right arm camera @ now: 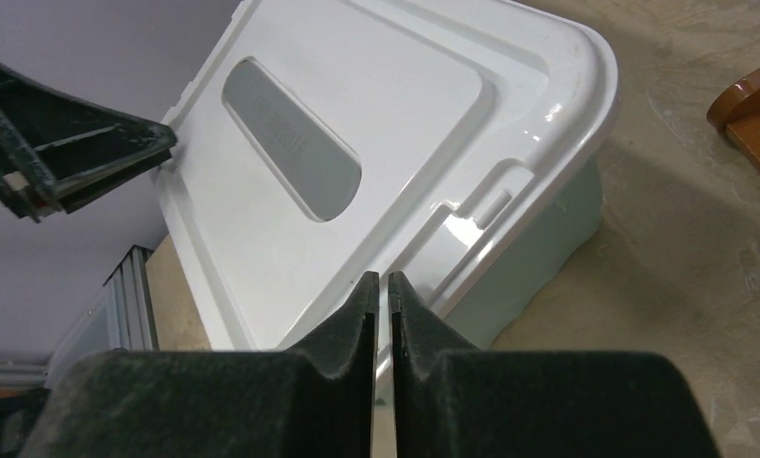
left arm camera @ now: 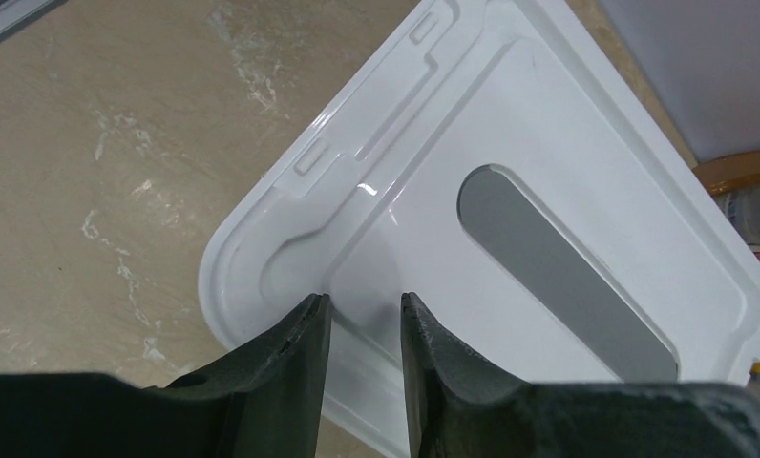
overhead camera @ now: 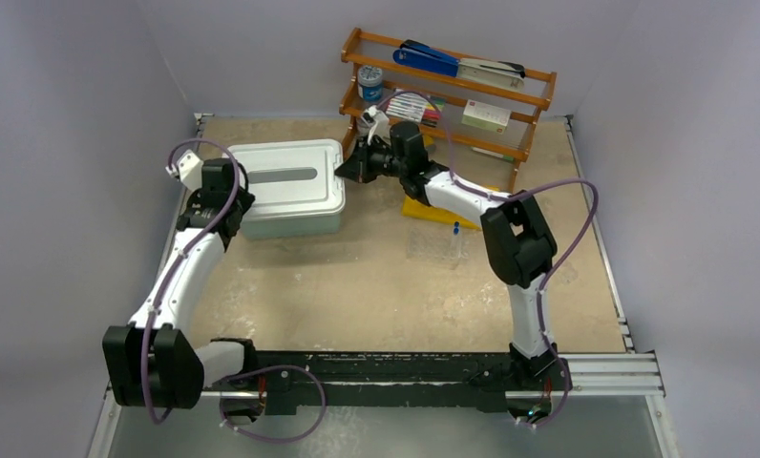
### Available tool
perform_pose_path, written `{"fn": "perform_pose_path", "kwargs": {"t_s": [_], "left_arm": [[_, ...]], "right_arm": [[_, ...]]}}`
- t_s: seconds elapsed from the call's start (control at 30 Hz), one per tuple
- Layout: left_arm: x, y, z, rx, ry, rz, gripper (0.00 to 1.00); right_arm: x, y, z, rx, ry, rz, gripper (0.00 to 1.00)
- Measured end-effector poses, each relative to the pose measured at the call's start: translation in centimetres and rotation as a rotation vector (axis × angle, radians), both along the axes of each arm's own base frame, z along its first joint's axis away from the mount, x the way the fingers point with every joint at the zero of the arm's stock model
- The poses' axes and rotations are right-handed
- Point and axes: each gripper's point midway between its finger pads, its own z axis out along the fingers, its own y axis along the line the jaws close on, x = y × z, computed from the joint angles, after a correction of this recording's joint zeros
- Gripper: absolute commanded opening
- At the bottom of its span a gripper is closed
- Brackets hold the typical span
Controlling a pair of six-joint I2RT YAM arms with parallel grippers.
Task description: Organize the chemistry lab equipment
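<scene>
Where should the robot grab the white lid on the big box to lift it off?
Pinch the thin rim at a short end of the white lid, coming in from the side. Its top is too wide and flat; only the overhanging edge fits between fingers.

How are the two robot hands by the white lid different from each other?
The left gripper has its fingers apart with a gap, while the right gripper has its fingers almost touching. The left gripper holds nothing, and the right gripper is empty too. Seen from above, the left gripper is at the lid's left end and the right gripper at its right end. Both are black, with two fingers.
</scene>
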Motion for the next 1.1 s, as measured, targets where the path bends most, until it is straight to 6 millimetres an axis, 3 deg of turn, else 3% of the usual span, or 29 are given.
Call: {"fn": "perform_pose_path", "kwargs": {"t_s": [0.13, 0.27, 0.37, 0.47, 0.57, 0.67, 0.73, 0.8, 0.9, 1.0, 1.1], "left_arm": [[1.7, 0.4, -1.1, 0.014, 0.019, 0.017, 0.33], [3.4, 0.7, -1.2, 0.017, -0.009, 0.032, 0.34], [3.6, 0.9, -1.3, 0.014, -0.049, 0.044, 0.37], [2.9, 0.9, -0.9, 0.011, -0.1, 0.045, 0.39], [1.9, 0.7, -0.2, 0.012, -0.106, 0.029, 0.45], [1.2, 0.2, 1.7, 0.009, -0.141, -0.013, 0.58], [0.9, -0.2, 3.7, 0.005, -0.187, -0.041, 0.62], [0.3, -0.5, 6.7, 0.008, -0.261, -0.07, 0.65], [-0.7, -0.6, 10.5, 0.032, -0.352, -0.094, 0.68], [-1.3, -0.5, 12.4, 0.061, -0.391, -0.108, 0.7], [-1.6, -0.3, 12.3, 0.087, -0.374, -0.112, 0.72]], "right_arm": [[-0.7, -0.8, 1.3, -0.006, -0.01, -0.009, 0.15], [-1.4, -2.6, 5.2, 0.014, -0.067, -0.046, 0.16], [-1.5, -4.9, 8.7, 0.04, -0.131, -0.099, 0.17], [-1.2, -7.0, 10.6, 0.046, -0.179, -0.156, 0.2], [-0.6, -8.7, 10.7, 0.02, -0.202, -0.214, 0.24], [-0.3, -9.8, 9.0, -0.038, -0.205, -0.259, 0.3], [-0.3, -10.5, 7.8, -0.078, -0.203, -0.286, 0.42], [-0.6, -11.4, 6.5, -0.122, -0.199, -0.313, 0.65], [-1.3, -13.0, 5.5, -0.172, -0.207, -0.355, 0.8], [-1.9, -14.4, 5.6, -0.205, -0.219, -0.393, 0.9], [-2.3, -15.7, 6.5, -0.221, -0.237, -0.443, 0.99]]}}
